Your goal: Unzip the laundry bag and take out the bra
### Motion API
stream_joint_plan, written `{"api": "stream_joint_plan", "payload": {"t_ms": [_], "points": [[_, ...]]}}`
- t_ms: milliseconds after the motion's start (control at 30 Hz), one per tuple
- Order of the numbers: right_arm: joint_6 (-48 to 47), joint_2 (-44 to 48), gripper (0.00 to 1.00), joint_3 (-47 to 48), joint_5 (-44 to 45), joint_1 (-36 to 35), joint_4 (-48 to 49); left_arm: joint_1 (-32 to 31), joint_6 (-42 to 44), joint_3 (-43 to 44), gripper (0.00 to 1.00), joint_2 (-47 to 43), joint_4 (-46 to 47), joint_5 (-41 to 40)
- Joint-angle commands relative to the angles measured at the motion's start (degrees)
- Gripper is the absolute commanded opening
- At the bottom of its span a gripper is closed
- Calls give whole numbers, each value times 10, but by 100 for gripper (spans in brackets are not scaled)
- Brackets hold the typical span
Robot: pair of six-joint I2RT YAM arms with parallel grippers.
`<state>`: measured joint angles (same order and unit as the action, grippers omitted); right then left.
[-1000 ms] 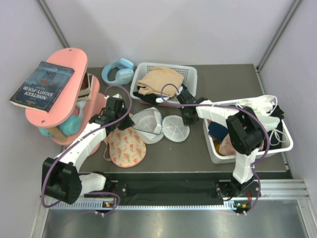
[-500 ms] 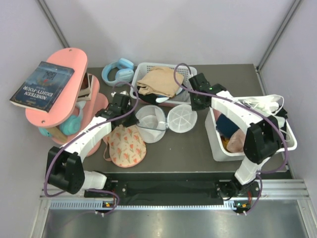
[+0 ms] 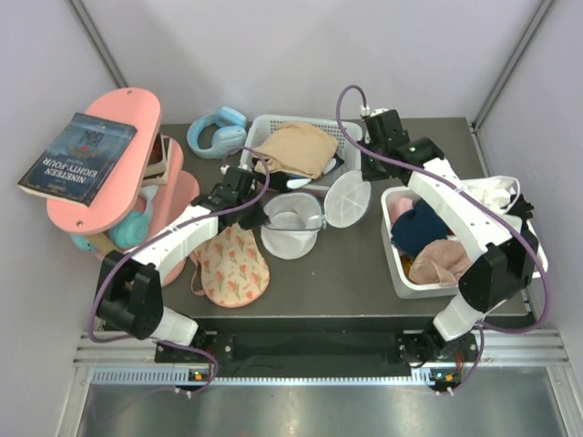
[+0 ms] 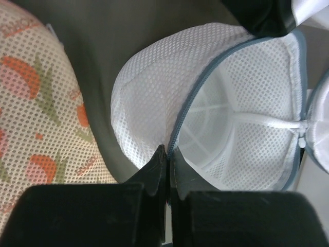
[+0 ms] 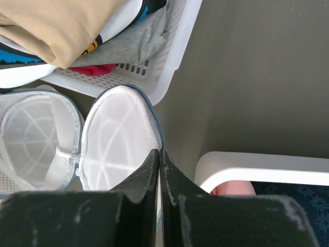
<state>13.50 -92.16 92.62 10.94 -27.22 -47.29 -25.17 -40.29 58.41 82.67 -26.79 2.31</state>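
Two halves of the laundry bag (image 3: 291, 223) lie hinged open on the worktop (image 3: 337, 282), midway across and toward its far edge. The left gripper (image 4: 164, 153) is clenched on the grey zip rim of the bowl half. The right gripper (image 5: 160, 153) is clenched on the lid half's rim, which tilts up beside the white slatted basket (image 5: 177, 51). A tulip-patterned cloth pouch lies outside the bag, near the front-left corner.

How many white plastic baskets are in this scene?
2. The back basket sits centre rear, holding a tan garment; the right basket sits far right, holding clothes. None appears hidden.
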Motion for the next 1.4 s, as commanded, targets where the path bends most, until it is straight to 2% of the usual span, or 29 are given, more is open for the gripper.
{"api": "stream_joint_plan", "payload": {"t_ms": [0,367,533,733,1133,1367], "points": [[-3,12,0,22,1,9,-3,-6,-14,42,0,30,46,23],[-34,33,0,101,28,42,-58,-55,-31,92,0,76,70,49],[-48,42,0,128,37,42,-71,-59,-42,61,0,61,90,55],[-49,31,0,106,38,35,-63,-63,-47,12,0,71,112,74],[-62,-2,0,100,166,-83,-46,-76,-44,-21,0,108,180,103],[-46,-38,0,70,153,-147,-6,-78,-37,-19,0,130,183,100]]}}
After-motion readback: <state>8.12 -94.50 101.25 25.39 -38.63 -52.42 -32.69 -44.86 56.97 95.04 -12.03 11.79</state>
